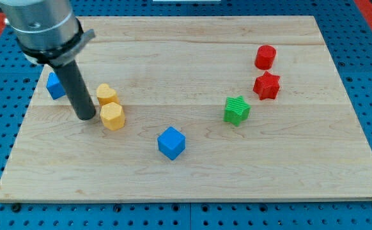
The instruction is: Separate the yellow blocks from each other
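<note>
Reading the pair: our two yellow blocks sit at the view's left, the yellow upper block (pixel 107 94) touching, or all but touching, the yellow hexagonal block (pixel 113 117) below it.
Tool state: we have no jaws to open or close; our tip (pixel 85 117) rests free on the wooden board (pixel 192 172), clamped on nothing.
Key relation: the hexagonal block lies just to the view's right of our tip, at about the same height in the view; the upper block lies up and to the right.
Pair axis: it runs nearly top to bottom, leaning slightly right toward the bottom.
Judgement: a push toward the view's right would likely carry the hexagonal block off alone.
Contact: whether the tip already touches the hexagonal block, we cannot tell.
Hidden: the rod covers part of a blue block (pixel 55 85) at the far left, so its shape is unclear.
Shape: the upper yellow block is a heart.
Bystanders: blue cube (pixel 171 142), green star block (pixel 236 110), red star block (pixel 266 85) and red cylinder (pixel 265 57) all stand well apart to the right.
</note>
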You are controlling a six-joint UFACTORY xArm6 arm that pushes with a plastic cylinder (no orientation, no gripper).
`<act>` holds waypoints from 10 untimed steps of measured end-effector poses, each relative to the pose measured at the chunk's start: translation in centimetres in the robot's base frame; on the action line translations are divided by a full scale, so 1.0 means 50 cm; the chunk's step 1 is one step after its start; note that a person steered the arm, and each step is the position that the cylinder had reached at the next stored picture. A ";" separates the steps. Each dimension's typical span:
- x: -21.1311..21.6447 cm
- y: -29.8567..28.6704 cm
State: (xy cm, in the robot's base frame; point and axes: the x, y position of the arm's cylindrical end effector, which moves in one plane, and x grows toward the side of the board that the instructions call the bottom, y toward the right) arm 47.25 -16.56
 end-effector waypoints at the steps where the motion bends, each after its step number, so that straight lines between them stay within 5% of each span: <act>1: 0.051 0.026; 2: 0.099 0.076; 3: 0.071 -0.082; 4: -0.030 -0.089; 5: -0.124 -0.021; 7: -0.155 0.082; 8: -0.138 0.163; 10: -0.074 0.040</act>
State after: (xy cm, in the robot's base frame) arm 43.54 -14.57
